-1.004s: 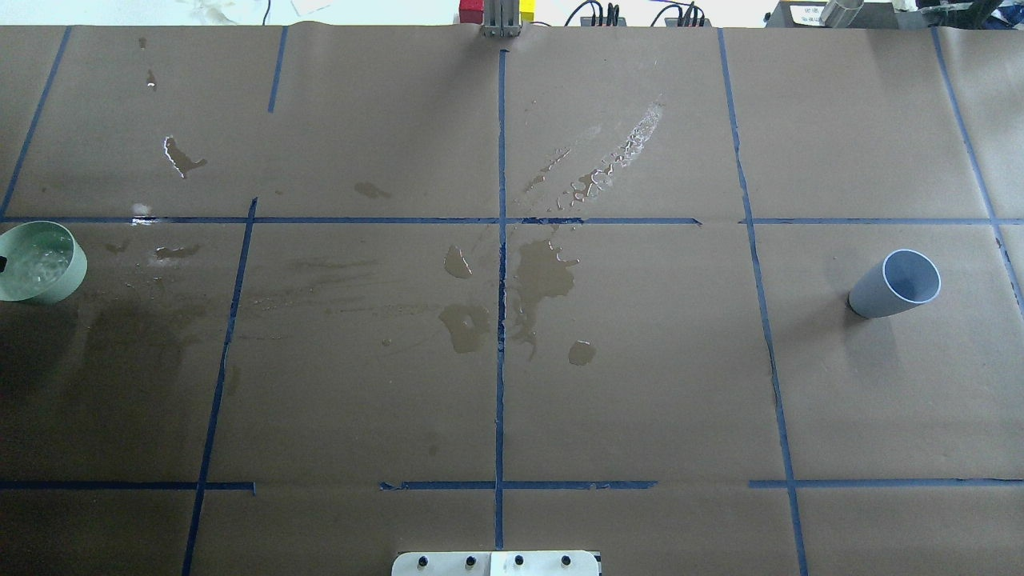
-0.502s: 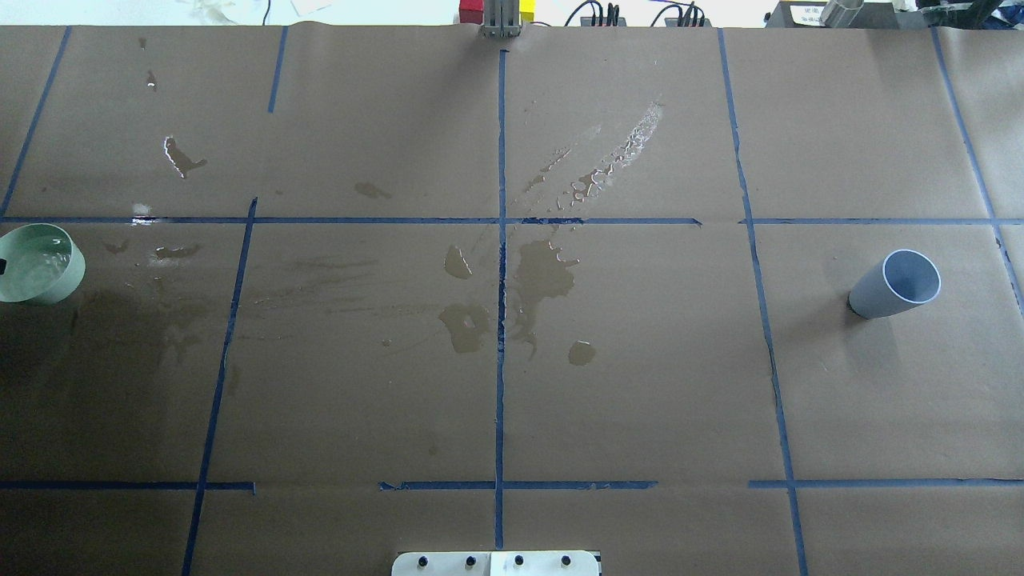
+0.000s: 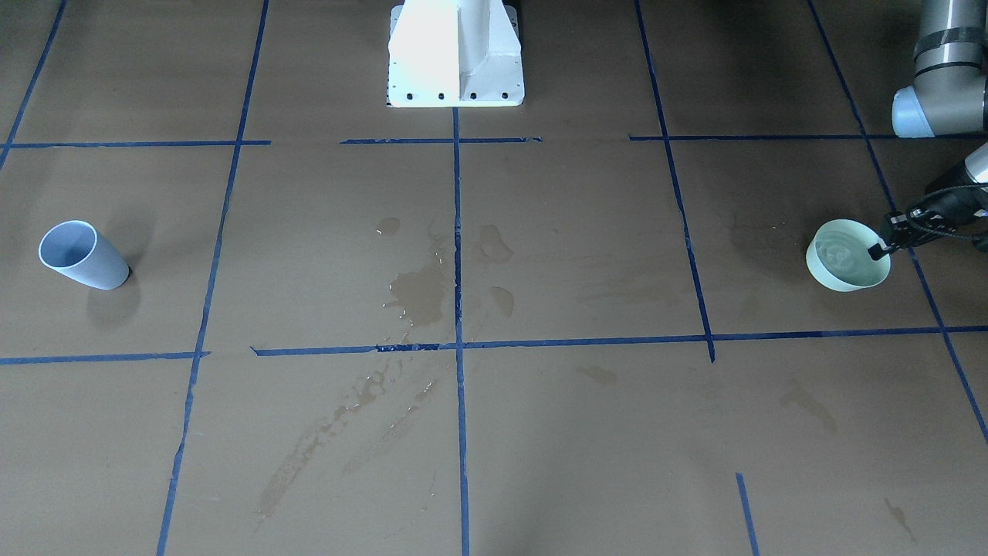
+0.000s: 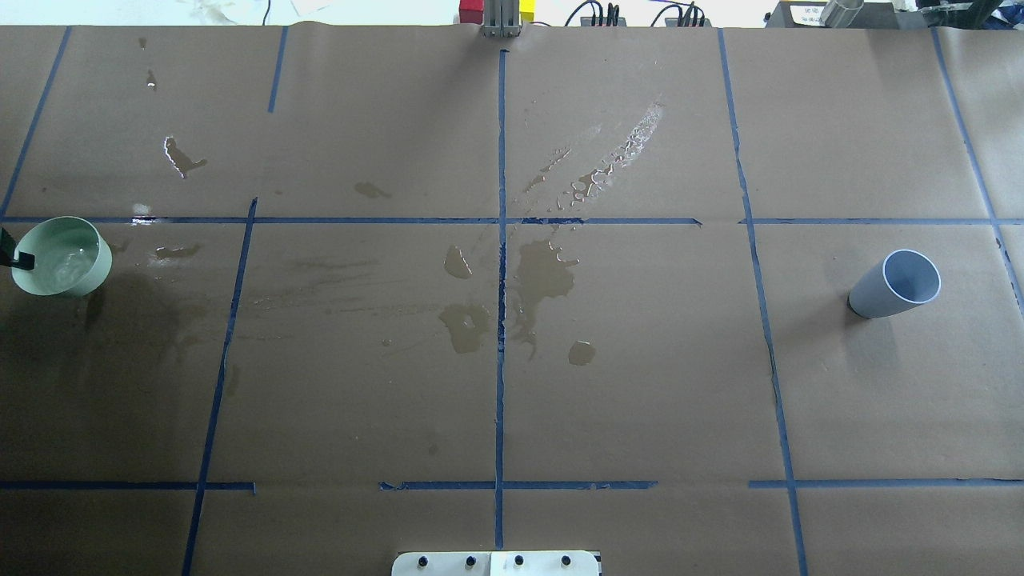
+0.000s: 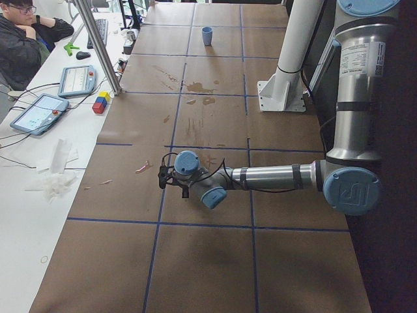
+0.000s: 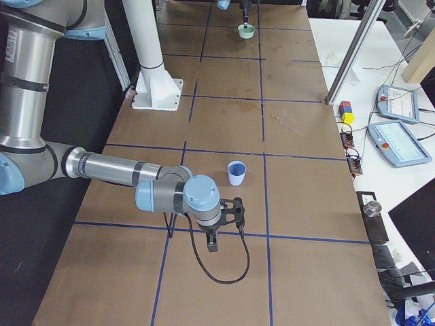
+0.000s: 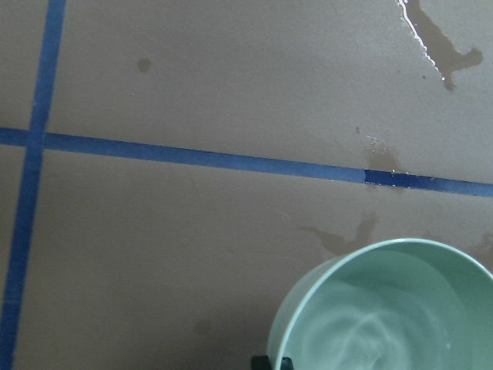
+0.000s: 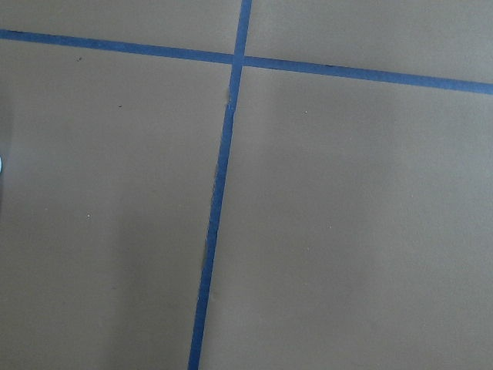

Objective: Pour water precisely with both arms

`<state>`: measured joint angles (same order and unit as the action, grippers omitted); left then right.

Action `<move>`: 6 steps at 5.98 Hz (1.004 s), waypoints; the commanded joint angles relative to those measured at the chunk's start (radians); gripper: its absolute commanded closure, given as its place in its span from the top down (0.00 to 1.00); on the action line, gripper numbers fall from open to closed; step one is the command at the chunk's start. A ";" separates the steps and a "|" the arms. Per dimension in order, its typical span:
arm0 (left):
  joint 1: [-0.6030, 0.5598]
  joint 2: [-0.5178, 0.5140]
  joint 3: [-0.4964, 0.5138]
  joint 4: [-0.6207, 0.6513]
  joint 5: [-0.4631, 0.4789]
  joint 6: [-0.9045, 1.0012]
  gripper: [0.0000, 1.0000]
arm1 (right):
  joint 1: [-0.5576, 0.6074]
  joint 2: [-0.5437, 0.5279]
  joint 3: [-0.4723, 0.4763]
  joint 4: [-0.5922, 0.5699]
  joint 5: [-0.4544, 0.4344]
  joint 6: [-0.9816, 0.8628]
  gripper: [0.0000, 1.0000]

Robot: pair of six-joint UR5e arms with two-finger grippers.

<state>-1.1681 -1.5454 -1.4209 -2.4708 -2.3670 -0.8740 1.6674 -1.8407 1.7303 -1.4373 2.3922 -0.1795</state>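
A pale green cup (image 4: 62,258) holds rippling water (image 7: 373,333). My left gripper (image 3: 880,249) is shut on the cup's rim at the table's left end; two fingertips show at the rim in the left wrist view. The cup (image 3: 847,256) stands upright and casts a shadow set apart from it. An empty blue-grey cup (image 4: 894,285) stands on the right side of the table. My right gripper (image 6: 212,243) shows only in the exterior right view, nearer the camera than that cup (image 6: 236,172). I cannot tell whether it is open or shut.
Spilled water lies in puddles (image 4: 544,276) and a streak (image 4: 620,152) around the table's centre. The white pedestal (image 3: 455,54) stands at the robot's edge. Beyond the far edge, a side table carries tablets (image 5: 39,112) and colour blocks (image 5: 100,103), with a person (image 5: 26,39) seated there.
The green cup has moved right, further onto the table, with my left gripper's finger now showing at its rim. The blue-grey cup has not moved.
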 commanded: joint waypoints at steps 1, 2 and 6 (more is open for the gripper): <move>0.072 -0.001 0.000 -0.051 0.055 -0.078 0.01 | 0.000 0.000 0.000 0.000 -0.001 0.000 1.00; 0.091 -0.001 -0.001 -0.062 0.060 -0.092 0.05 | 0.000 0.000 0.000 0.000 -0.001 -0.002 1.00; 0.091 -0.001 -0.013 -0.063 0.061 -0.082 1.00 | 0.000 0.000 0.002 0.000 -0.001 -0.003 1.00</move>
<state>-1.0760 -1.5463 -1.4255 -2.5330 -2.3058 -0.9579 1.6674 -1.8408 1.7315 -1.4373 2.3915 -0.1815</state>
